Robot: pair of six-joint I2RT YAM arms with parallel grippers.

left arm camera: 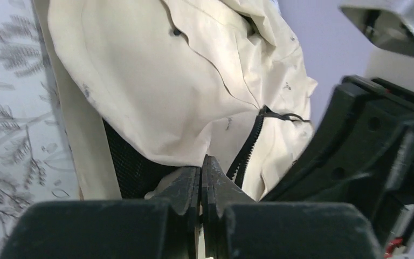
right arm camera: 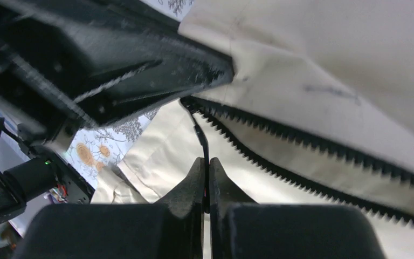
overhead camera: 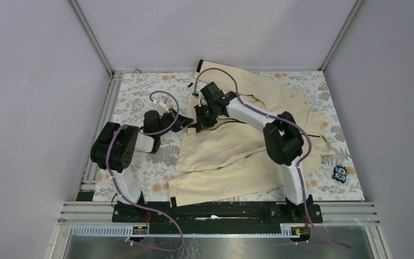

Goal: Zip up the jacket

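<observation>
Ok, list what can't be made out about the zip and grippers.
Left wrist view: whether the left gripper pinches the jacket; its shut fingertips cover the contact.
Right wrist view: the zip slider; the left gripper's black body covers where the teeth meet, above the pull in the right gripper.
Top view: those teeth, too small, partly under both grippers.
Top view: the small blue thing at the table's right edge, too small to identify.

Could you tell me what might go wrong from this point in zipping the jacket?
The right gripper pinches only the thin zipper pull, which may slip out. The left gripper sits close beside it, so they could collide. The jacket lies rumpled, so the zipper teeth may snag fabric.
</observation>
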